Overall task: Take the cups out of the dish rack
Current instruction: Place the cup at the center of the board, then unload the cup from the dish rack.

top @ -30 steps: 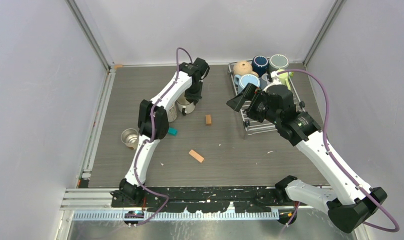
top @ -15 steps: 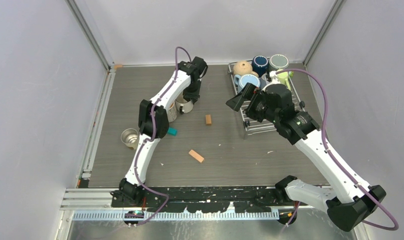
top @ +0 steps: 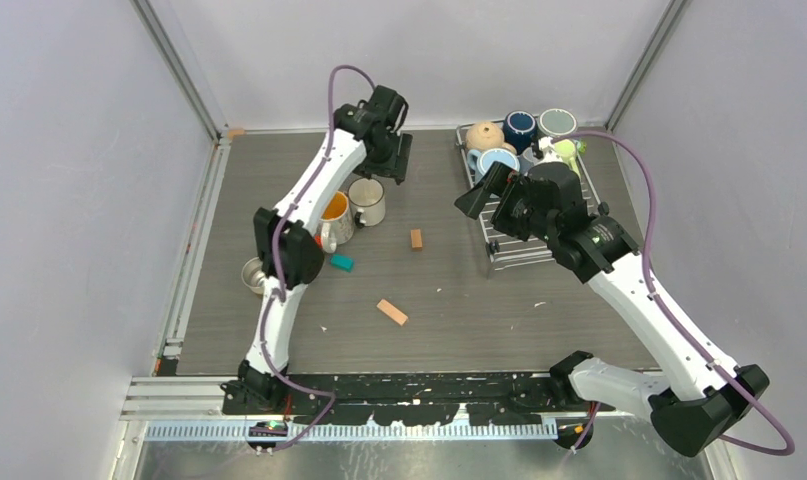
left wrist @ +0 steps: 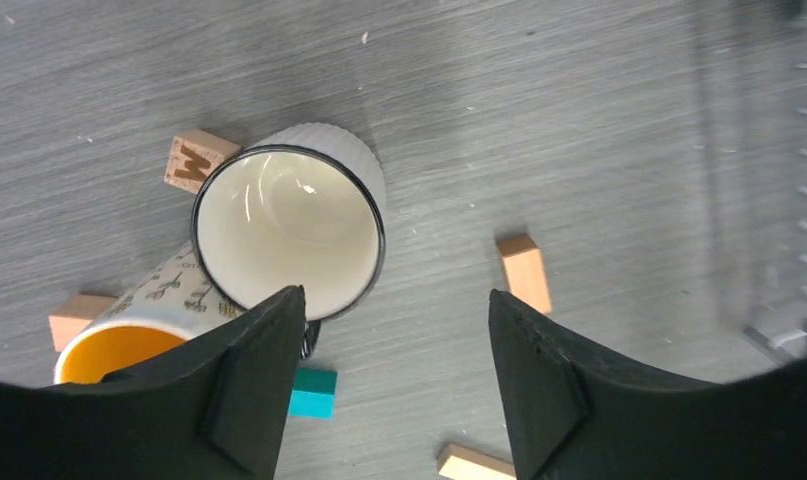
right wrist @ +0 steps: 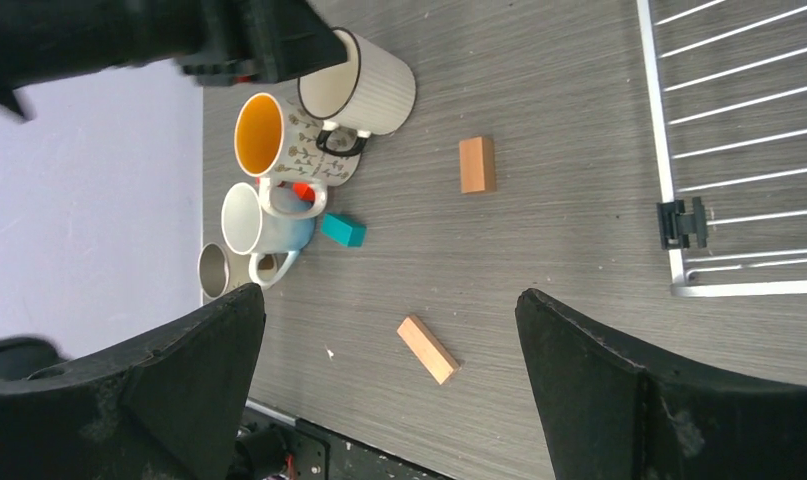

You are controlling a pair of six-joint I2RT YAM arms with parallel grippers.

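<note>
Left claw [left wrist: 394,305] now up off the white mug [left wrist: 289,230], released, empty; right claw [right wrist: 387,300] wide.

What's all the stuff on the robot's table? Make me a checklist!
Surface: grey wood-grain table.
Job's things: dish rack shows six cups; four more stand on the table, white mug among them.
Clutter: wooden blocks, teal block.
Fingers: left gripper open above the white mug; right gripper open, empty.
Cables: purple cable on each arm.
Surroundings: plain walls, metal frame.
</note>
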